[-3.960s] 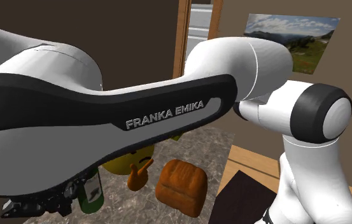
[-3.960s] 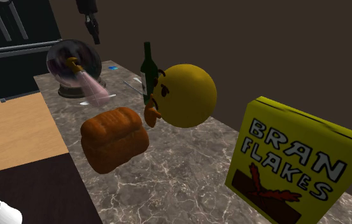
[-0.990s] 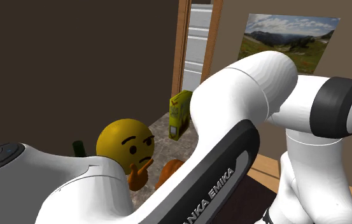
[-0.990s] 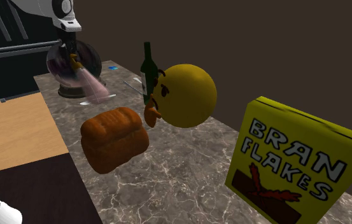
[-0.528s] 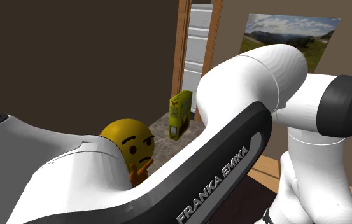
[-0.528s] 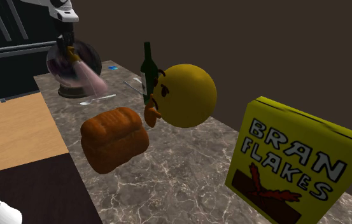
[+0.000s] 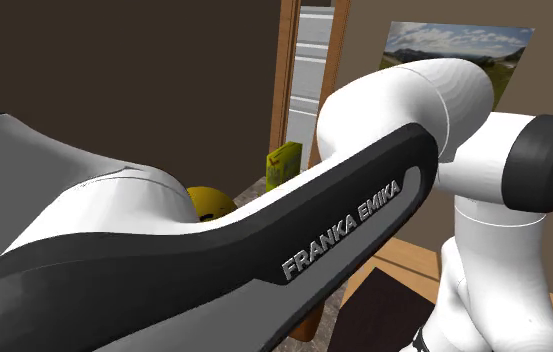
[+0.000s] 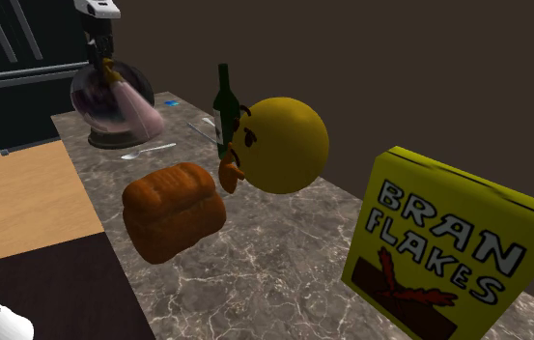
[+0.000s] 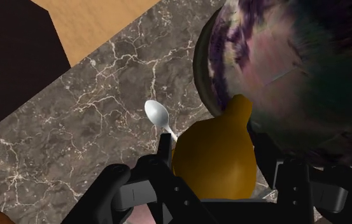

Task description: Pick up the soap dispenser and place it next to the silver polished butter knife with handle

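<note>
The soap dispenser has a pink body and an orange pump head. It hangs tilted above the marble counter, in front of a glass globe. My gripper comes down from above and is shut on the pump head. In the wrist view my gripper has a black finger on either side of the orange head. A thin silvery knife lies on the counter by the base of the green bottle, to the second exterior view's right of the dispenser.
A white spoon lies below the dispenser. A bread loaf, a yellow emoji ball and a Bran Flakes box stand along the counter. A dark appliance stands behind the globe. The arm blocks much of the shoulder view.
The gripper came down onto the pump head and closed on it. Since half a second ago it has risen slightly with the dispenser, which has swung clear of the spoon.
</note>
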Available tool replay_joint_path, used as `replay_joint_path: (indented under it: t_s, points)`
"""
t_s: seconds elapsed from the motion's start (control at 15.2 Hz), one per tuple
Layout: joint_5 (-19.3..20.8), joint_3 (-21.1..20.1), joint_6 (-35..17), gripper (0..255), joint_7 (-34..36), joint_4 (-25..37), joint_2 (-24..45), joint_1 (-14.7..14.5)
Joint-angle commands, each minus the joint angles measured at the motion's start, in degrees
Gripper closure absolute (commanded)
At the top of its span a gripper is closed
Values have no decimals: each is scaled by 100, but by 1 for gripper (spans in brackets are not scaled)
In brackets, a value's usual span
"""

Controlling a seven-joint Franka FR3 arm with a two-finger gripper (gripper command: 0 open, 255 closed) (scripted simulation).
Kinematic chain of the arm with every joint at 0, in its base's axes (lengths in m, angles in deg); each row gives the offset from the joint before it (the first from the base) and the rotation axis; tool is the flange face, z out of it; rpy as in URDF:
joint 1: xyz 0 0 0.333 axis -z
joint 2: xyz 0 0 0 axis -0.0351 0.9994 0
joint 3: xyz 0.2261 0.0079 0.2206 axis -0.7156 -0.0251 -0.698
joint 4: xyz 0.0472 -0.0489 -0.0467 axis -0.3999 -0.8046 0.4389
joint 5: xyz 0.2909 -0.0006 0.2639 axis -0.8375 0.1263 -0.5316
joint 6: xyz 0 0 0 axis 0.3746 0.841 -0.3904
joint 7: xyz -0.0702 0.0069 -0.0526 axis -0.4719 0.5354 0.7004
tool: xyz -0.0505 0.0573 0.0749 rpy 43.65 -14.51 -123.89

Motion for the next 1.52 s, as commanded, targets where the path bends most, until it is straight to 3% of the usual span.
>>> replay_joint_path:
  t_s: [0.0,0.53,1.06,1.45]
  points:
    - [-138,15,-2,255,-273,-193,-178,256]
    - [-490,232,130,255,-1372,-536,-541,1118]
    - [-583,542,416,255,-2348,-398,-522,1788]
    - [-564,606,181,255,-2517,-591,-445,1876]
